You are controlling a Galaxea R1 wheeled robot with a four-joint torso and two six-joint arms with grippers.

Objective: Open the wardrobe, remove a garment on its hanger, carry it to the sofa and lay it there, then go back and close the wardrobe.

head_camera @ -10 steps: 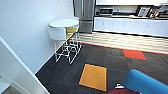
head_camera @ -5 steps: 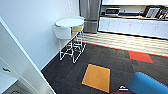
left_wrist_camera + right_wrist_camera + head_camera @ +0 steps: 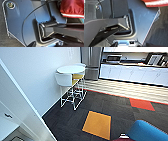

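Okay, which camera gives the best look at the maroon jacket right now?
The left wrist view: the jacket shows as bunched maroon fabric with a white-striped edge. The right wrist view catches a striped maroon-and-white strip at the picture's edge. The head view shows a sliver of maroon beside the blue sofa.

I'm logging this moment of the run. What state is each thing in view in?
Jacket: red, white-striped hem, bunched up close to both wrist cameras.
Sofa: blue, a corner at the head view's lower right.
Round table: upright against the wall, top bare.
Stools: upright, tucked under the table.
Orange carpet tile: flat, bare.
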